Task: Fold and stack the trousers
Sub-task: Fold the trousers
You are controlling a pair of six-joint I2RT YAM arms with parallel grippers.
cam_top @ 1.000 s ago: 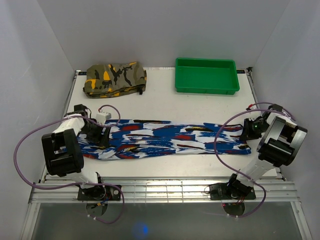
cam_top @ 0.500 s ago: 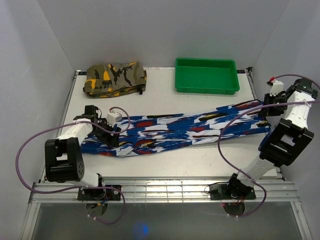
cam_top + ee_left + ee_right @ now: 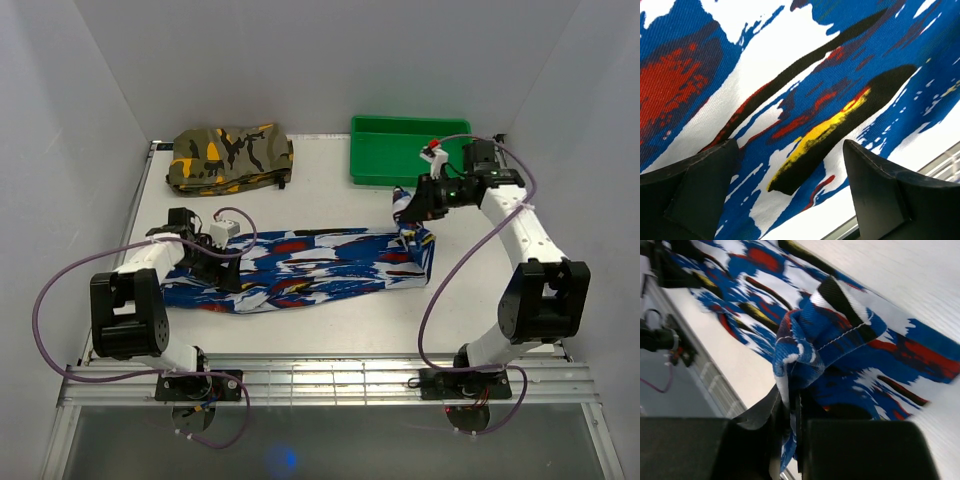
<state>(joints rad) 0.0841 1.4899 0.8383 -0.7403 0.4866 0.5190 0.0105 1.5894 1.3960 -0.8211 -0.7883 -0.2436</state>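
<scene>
The trousers [image 3: 310, 265], blue print with white, red and black streaks, lie across the table's middle. Their right end is lifted and bunched in my right gripper [image 3: 408, 208], which is shut on it above the table, just in front of the green tray. The right wrist view shows a fold of the trousers [image 3: 840, 330] pinched between the closed jaws of my right gripper [image 3: 792, 410]. My left gripper [image 3: 222, 265] sits low over the trousers' left end. In the left wrist view, the left gripper [image 3: 790, 200] is open, and the flat fabric [image 3: 790, 75] lies under its spread fingers [image 3: 885, 195].
A folded olive camouflage garment [image 3: 230, 157] lies at the back left. The green tray [image 3: 412, 183] stands at the back right. White walls close in the left, right and back. A slatted metal rail [image 3: 330, 380] runs along the front edge.
My right gripper shut on the trousers' right end, raised it and carried it leftward, so the trousers now span less of the table. The left gripper opened wider over the left end.
</scene>
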